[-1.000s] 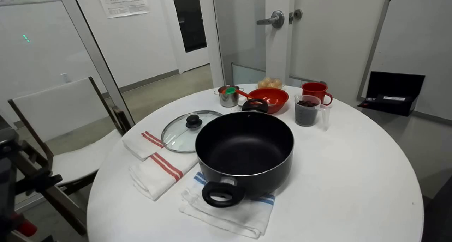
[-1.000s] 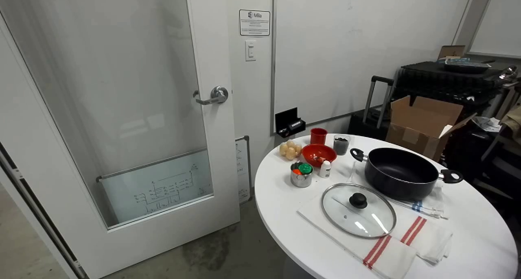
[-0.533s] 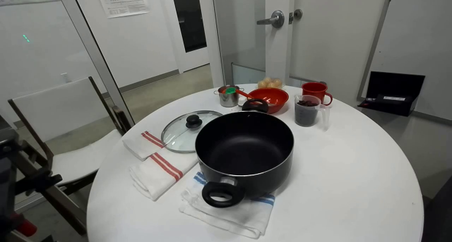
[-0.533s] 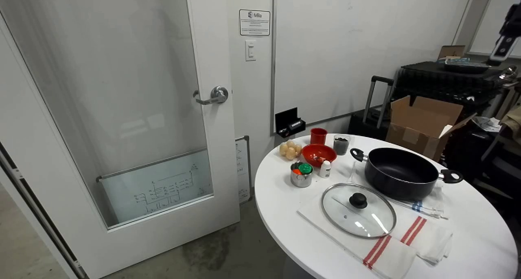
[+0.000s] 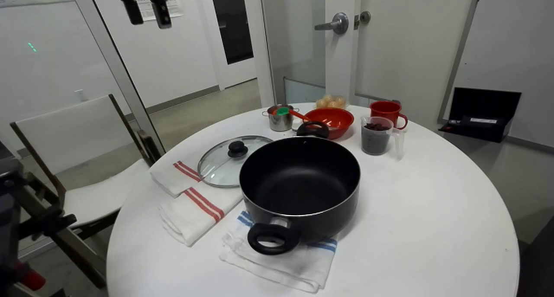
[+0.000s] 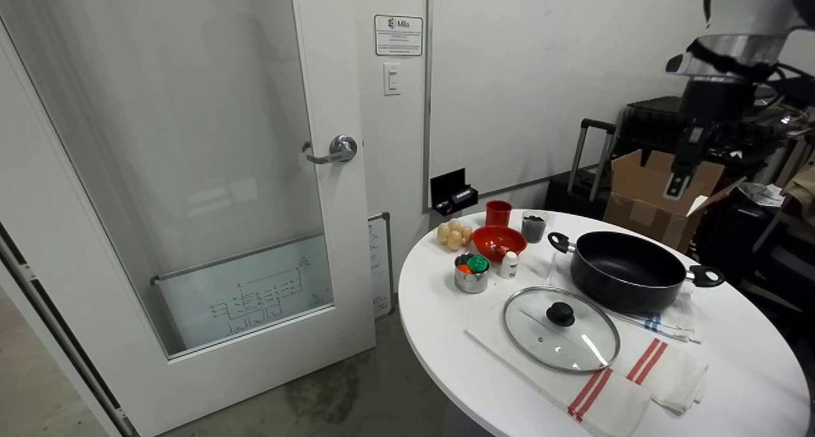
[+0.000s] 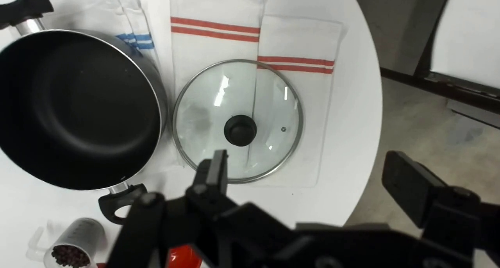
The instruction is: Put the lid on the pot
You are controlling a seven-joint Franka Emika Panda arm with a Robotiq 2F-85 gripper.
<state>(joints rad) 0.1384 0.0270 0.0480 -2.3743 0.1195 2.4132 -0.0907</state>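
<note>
In the wrist view, the lid [image 7: 239,121] lies at three o'clock from the pot [image 7: 80,109]. The fingers [image 7: 406,186] stand wide apart, empty.

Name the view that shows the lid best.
The wrist view: the lid is largest and nearly face-on there, though the tool covers a bit of edge. Both exterior views show it slanted: in an exterior view the lid shows whole; in an exterior view the pot hides part.

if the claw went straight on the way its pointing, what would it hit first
Probably the clear glass lid, near its edge: the open claw points down roughly toward it in both exterior views. Depth is hard to judge, so it might meet a red-striped dish towel first.
</note>
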